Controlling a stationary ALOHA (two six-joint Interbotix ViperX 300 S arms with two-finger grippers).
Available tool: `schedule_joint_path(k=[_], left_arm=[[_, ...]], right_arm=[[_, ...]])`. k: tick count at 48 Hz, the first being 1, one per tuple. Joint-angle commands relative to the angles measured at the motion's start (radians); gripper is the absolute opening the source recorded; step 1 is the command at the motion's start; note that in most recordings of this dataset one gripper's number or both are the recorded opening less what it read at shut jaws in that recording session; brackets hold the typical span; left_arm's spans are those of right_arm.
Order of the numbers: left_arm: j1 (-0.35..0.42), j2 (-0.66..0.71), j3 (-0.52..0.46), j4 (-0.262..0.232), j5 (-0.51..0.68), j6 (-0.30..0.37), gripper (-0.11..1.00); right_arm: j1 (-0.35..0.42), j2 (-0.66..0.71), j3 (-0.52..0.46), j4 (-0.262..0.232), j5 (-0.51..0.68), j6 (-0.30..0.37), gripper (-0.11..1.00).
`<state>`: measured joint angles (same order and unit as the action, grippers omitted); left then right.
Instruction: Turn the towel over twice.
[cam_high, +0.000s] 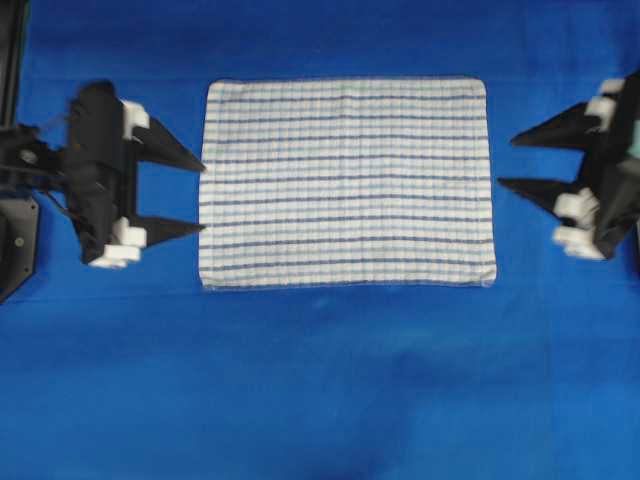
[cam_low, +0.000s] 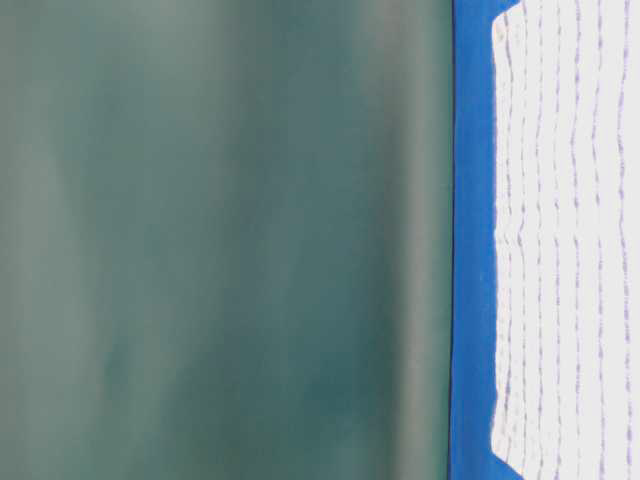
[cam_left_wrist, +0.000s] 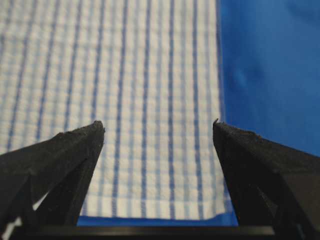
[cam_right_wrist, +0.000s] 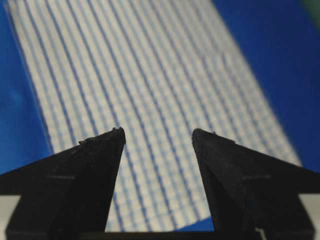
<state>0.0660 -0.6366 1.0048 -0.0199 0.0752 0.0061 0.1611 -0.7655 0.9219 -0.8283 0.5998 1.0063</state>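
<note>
Your left gripper (cam_left_wrist: 159, 127) frames the scene up close, jaws spread wide and holding nothing; the towel (cam_high: 347, 182) lies flat just beyond its fingertips. Your right gripper (cam_high: 508, 162) stands equally wide and empty off the opposite edge. One towel, two grippers, on the blue table covering (cam_high: 320, 390).

The towel (cam_high: 346, 183) lies flat on the table covering (cam_high: 320, 380) — left pincer (cam_high: 202, 197) and right pincer (cam_high: 505, 161) flank it.
</note>
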Motion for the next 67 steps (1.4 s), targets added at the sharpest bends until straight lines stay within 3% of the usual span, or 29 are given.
schedule_joint_path(k=[1, 11, 21, 38, 47, 54, 67], left_arm=[[0.02, -0.074, -0.018, -0.002, 0.012, 0.0, 0.84], [0.06, -0.238, 0.02, 0.0, 0.049, 0.032, 0.84], [0.067, -0.377, 0.084, 0.0, 0.067, 0.097, 0.84], [0.092, -0.546, 0.258, -0.002, 0.044, 0.077, 0.83], [0.092, -0.586, 0.327, -0.002, 0.02, 0.026, 0.83], [0.092, -0.588, 0.334, -0.002, 0.008, 0.011, 0.82], [0.092, -0.588, 0.336, -0.002, 0.008, 0.011, 0.82]], right_arm=[[0.002, -0.069, -0.014, -0.014, 0.002, -0.038, 0.62], [-0.002, -0.207, -0.005, -0.017, 0.044, -0.158, 0.61], [-0.003, -0.36, 0.075, -0.017, 0.063, -0.175, 0.6], [-0.006, -0.497, 0.259, -0.011, 0.057, -0.101, 0.59], [-0.015, -0.485, 0.334, -0.015, 0.025, 0.003, 0.55], [-0.02, -0.453, 0.367, -0.017, 0.0, 0.063, 0.54], [-0.02, -0.443, 0.37, -0.018, -0.011, 0.069, 0.54]])
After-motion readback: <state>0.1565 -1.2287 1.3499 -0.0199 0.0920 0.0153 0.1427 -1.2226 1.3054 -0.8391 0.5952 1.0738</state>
